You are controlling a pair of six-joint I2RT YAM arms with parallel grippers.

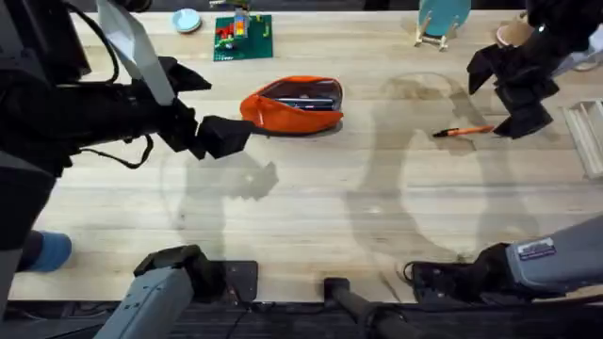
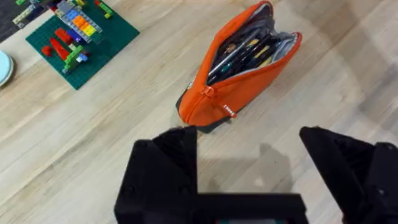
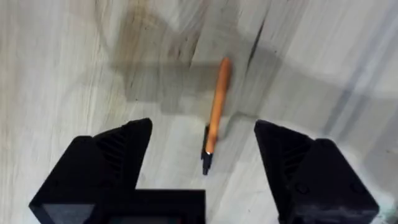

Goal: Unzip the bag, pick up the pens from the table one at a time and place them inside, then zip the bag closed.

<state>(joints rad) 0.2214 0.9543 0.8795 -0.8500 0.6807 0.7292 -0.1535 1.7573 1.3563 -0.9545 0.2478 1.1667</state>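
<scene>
Green baseplate point(image 1: 243, 38) with colourful toy bricks at the far edge, pale blue dish point(image 1: 187, 20) just beside it, teal object on a small wooden stand point(image 1: 439, 24) farther right

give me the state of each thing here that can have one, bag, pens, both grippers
bag: unzipped, mouth open, lying on the table, pens already visible inside
orange pen: lying flat on the table, not held
left gripper: open, empty, near the bag's zipper end, apart from it
right gripper: open, empty, above the orange pen, fingers to either side of it, not touching
</scene>
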